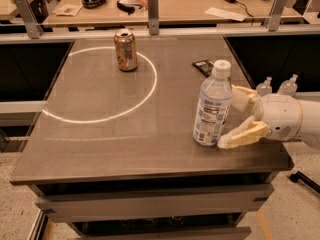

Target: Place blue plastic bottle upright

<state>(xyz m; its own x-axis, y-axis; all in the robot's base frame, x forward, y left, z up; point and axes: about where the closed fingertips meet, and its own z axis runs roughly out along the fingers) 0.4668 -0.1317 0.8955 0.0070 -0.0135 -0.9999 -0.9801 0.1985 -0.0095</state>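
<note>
The blue plastic bottle (212, 107) is clear with a white cap and a pale label. It stands upright on the grey table (125, 139), near the right front edge. My gripper (229, 118) comes in from the right at the bottle's lower half. It is open: one tan finger (242, 97) lies behind the bottle's right side and the other (241, 136) in front, near its base. The fingers are spread and are not clamped on the bottle.
A brown-gold soda can (125, 50) stands at the far side of the table, on a ring of white light (150, 91). A small dark flat object (203, 66) lies behind the bottle. Two small clear pump bottles (265, 86) stand off the table's right edge. A cluttered desk (165, 4) is behind.
</note>
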